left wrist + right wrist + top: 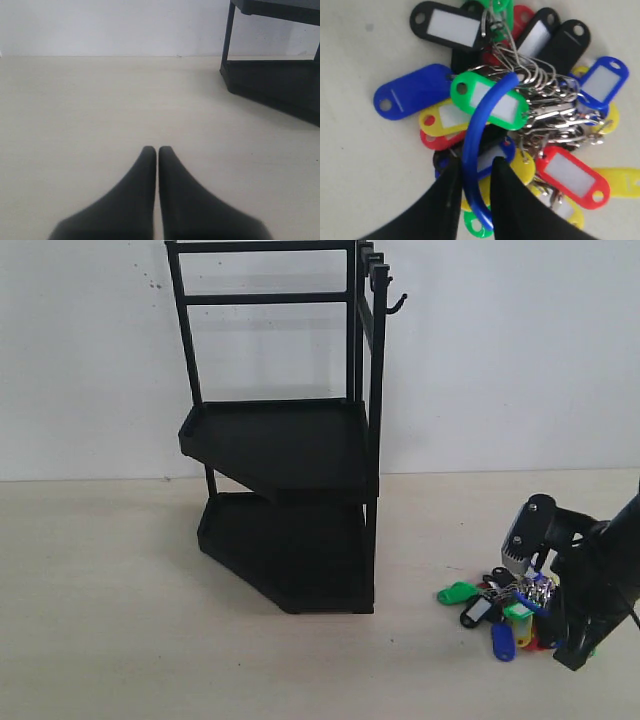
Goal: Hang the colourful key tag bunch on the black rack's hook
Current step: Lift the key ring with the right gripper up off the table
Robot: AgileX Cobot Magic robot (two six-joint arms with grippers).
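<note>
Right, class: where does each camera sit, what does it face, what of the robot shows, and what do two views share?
Exterior: off the arms, facing the black rack; right arm shows.
Left wrist: on left arm, looking along the table; shut left gripper shows.
Right wrist: on right arm, facing the key tag bunch; right gripper straddles its blue sleeve.
Shared: exterior and right wrist show the bunch.

Glossy plastic key tag bunch (490,102) with shiny metal clips (555,107); matt black metal rack (290,440)
</note>
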